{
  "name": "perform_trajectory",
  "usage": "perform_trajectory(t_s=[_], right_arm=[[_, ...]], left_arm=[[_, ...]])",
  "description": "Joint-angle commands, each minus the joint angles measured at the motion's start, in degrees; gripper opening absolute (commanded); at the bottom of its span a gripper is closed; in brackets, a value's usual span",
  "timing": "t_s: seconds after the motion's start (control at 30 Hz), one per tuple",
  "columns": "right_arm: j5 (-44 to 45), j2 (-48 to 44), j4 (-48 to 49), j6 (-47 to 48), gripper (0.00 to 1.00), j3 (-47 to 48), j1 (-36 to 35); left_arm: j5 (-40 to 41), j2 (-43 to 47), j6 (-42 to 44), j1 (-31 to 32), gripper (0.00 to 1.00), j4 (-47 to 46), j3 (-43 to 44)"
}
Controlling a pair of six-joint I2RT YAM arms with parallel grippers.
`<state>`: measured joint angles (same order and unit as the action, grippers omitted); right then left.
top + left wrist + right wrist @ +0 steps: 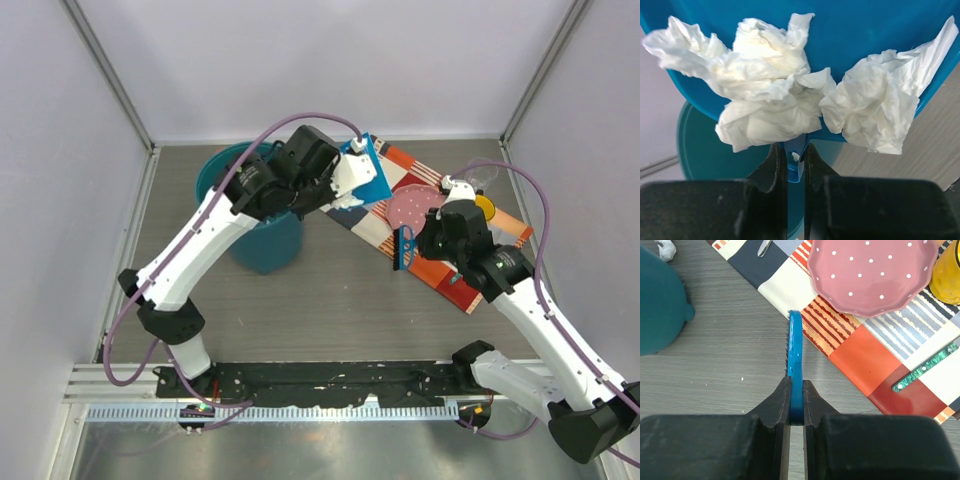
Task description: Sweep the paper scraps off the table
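My left gripper (795, 155) is shut on the handle of the blue dustpan (368, 172), held tilted up in the air beside the teal bin (255, 235). In the left wrist view the dustpan (865, 30) holds several crumpled white paper scraps (765, 85) that hang at its lower edge, beside the bin (705, 150). My right gripper (796, 390) is shut on a small blue brush (795, 355), also seen from above (404, 247), held over the edge of the placemat. One scrap (665, 248) lies on the table by the bin.
A striped orange patchwork placemat (455, 270) lies at the right with a pink dotted plate (412, 207), a yellow cup (484, 207) and a green-handled utensil (925, 371). Pale walls enclose the table.
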<state>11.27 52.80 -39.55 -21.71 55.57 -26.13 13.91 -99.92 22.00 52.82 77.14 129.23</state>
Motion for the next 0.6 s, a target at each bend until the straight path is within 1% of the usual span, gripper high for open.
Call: perform_trajectory(t_s=[0.0, 0.03, 0.1, 0.13, 0.17, 0.23, 0.27, 0.33, 0.37, 0.4, 0.43, 0.47, 0.5, 0.53, 0.57], right_arm=[[-0.28, -1.38, 0.88, 0.18, 0.01, -0.29, 0.2], [-0.45, -1.47, 0.79, 0.27, 0.01, -0.38, 0.29], [-0.46, -1.64, 0.79, 0.27, 0.01, -0.38, 0.29], [-0.46, -1.82, 0.79, 0.36, 0.01, -0.46, 0.29], [-0.46, -1.73, 0.79, 0.53, 0.01, -0.55, 0.29], [-0.37, -1.82, 0.79, 0.71, 0.01, -0.64, 0.2], [-0.28, -1.91, 0.88, 0.8, 0.01, -0.64, 0.29], [-0.28, -1.82, 0.79, 1.06, 0.01, -0.73, 0.29], [-0.19, -1.73, 0.88, 1.15, 0.01, -0.81, 0.29], [-0.19, -1.64, 0.79, 1.32, 0.01, -0.82, 0.29], [-0.19, -1.47, 0.88, 1.32, 0.01, -0.9, 0.29], [-0.28, -1.38, 0.88, 1.32, 0.01, -0.82, 0.29], [-0.28, -1.29, 0.88, 1.41, 0.01, -1.08, 0.29], [-0.28, -1.2, 1.05, 1.5, 0.01, -1.08, 0.38], [-0.28, -1.12, 1.23, 1.41, 0.01, -1.25, 0.29]], left_arm=[[4.46, 1.13, 2.16, -3.85, 0.0, 8.38, 3.22], [4.63, 1.13, 2.43, -6.3, 0.0, 8.37, 3.74], [5.68, 1.3, 3.39, -9.03, 0.0, 8.11, 4.36], [6.21, 1.48, 3.84, -10.27, 0.0, 7.76, 4.28], [6.74, 1.83, 4.36, -13.06, 0.0, 7.5, 3.75], [7.44, 2.88, 5.85, -15.63, 0.0, 6.53, 3.14], [8.4, 3.58, 6.47, -17.99, 0.0, 5.92, 1.57], [13.31, 6.38, 9.53, -19.67, 0.0, 3.9, -1.51], [15.6, 7.8, 11.12, -20.55, 0.0, -0.2, -6.48], [21.1, 9.81, 13.31, -20.74, 0.0, -2.76, -9.84], [23.94, 11.66, 17.77, -20.74, 0.0, -6.44, -13.35], [26.93, 15.59, 20.77, -20.82, 0.0, -12.74, -19.83], [32.61, 17.28, 23.15, -20.83, 0.0, -16.29, -22.42], [34.84, 18.61, 25.35, -20.83, 0.0, -18.93, -24.62], [37.13, 21.14, 30.07, -20.74, 0.0, -23.75, -27.6]])
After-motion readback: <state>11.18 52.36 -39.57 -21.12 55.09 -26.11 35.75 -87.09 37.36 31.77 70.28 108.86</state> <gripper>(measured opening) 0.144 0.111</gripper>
